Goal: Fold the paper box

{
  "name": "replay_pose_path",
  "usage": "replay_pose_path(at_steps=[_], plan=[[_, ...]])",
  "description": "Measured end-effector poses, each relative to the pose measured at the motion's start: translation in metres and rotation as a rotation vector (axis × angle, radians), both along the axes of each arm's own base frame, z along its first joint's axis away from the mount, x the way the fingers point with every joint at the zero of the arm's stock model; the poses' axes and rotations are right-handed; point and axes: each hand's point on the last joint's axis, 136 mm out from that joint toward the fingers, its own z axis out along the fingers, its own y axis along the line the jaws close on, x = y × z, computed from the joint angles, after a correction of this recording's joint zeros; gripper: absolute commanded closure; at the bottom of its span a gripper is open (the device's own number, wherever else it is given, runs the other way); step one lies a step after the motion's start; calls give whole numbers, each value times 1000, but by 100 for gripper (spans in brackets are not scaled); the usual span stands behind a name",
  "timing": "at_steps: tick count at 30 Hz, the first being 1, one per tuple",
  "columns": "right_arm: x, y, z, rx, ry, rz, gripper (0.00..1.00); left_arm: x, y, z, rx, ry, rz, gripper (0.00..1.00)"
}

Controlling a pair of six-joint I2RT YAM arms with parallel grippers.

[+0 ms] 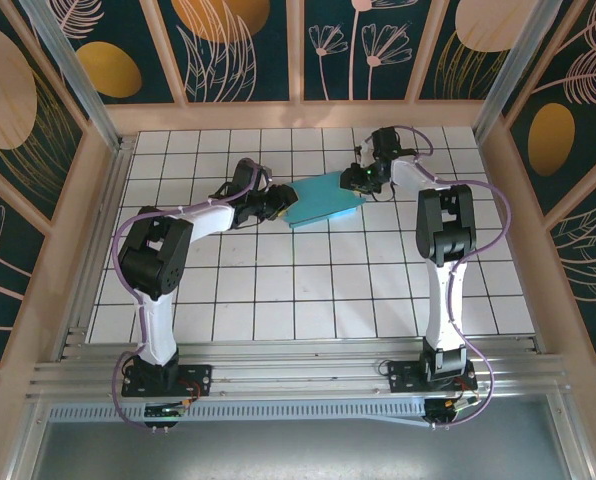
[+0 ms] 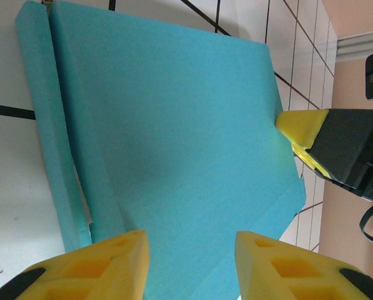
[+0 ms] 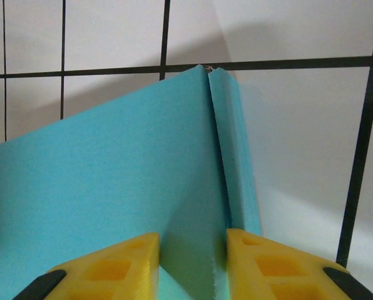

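The paper box (image 1: 325,200) lies flat on the tiled table, turquoise side up, at the back centre between both arms. My left gripper (image 1: 278,204) is at its left end. In the left wrist view its yellow fingers (image 2: 105,262) stand wide apart over the turquoise sheet (image 2: 174,125), open around the near edge, and a narrow flap (image 2: 42,125) runs along the sheet's side. My right gripper (image 1: 362,180) is at the box's right end. It stands open (image 3: 193,262), its fingers straddling the sheet's edge (image 3: 111,181) beside the narrow creased flap (image 3: 236,156).
White tiles with dark grid lines (image 1: 308,290) stretch toward the arm bases. Wooden walls (image 1: 298,115) close the table at the back and on both sides. The right gripper's yellow fingertip (image 2: 302,124) shows at the sheet's far edge in the left wrist view.
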Motion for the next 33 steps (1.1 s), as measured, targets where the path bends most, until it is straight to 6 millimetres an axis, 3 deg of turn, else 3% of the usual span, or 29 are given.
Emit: replay_pose_path(at_steps=[9, 18, 26, 33], plan=[[1, 8, 0, -27, -38, 5, 69, -6, 9, 0, 30, 5, 47, 57], [1, 8, 0, -33, -43, 3, 70, -20, 26, -20, 115, 68, 97, 56], [1, 8, 0, -39, -45, 2, 70, -21, 14, -11, 34, 67, 64, 59], [1, 8, 0, -45, -47, 0, 71, -21, 9, -11, 4, 80, 58, 69]])
